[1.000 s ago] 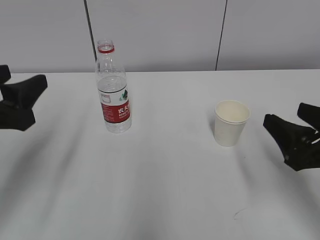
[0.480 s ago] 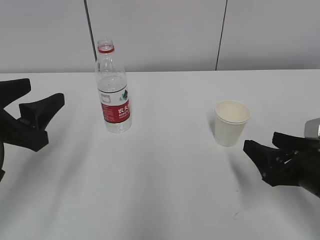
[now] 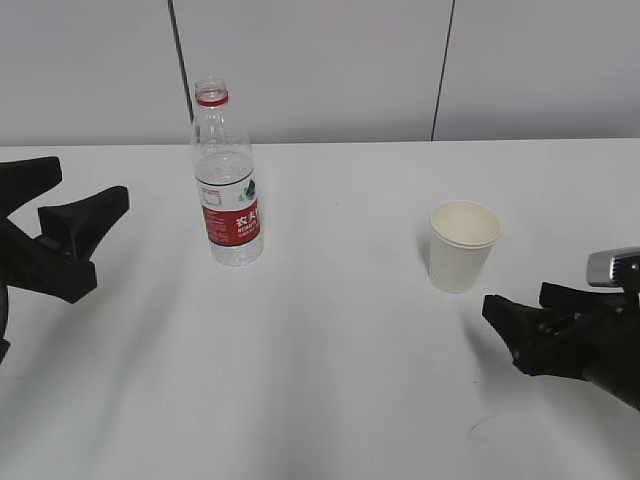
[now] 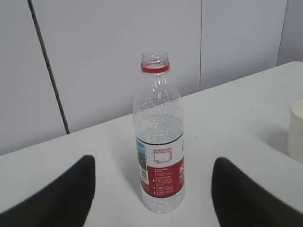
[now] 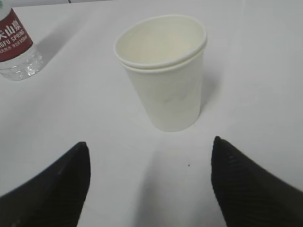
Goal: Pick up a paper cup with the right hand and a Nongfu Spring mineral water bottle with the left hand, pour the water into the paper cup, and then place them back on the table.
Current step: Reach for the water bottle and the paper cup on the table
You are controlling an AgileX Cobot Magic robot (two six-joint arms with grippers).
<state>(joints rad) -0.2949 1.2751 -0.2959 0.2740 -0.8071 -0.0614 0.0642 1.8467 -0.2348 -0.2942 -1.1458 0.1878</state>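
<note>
The Nongfu Spring mineral water bottle (image 3: 226,180) stands upright and uncapped on the white table (image 3: 330,340), left of centre; it also shows in the left wrist view (image 4: 159,137). The paper cup (image 3: 462,245) stands upright right of centre, and shows in the right wrist view (image 5: 163,71). My left gripper (image 3: 88,194) is open and empty, left of the bottle, a gap away; its fingertips (image 4: 71,189) frame the bottle. My right gripper (image 3: 520,305) is open and empty, low, just right and in front of the cup, apart from it.
A grey panelled wall (image 3: 330,60) runs behind the table's far edge. A few faint dark marks (image 3: 480,428) lie on the tabletop near the front right. The bottle's base (image 5: 16,52) shows in the corner of the right wrist view.
Over the last second both grippers have moved inward: the left toward the bottle, then holding still; the right down and left toward the cup. Bottle and cup have not moved.
</note>
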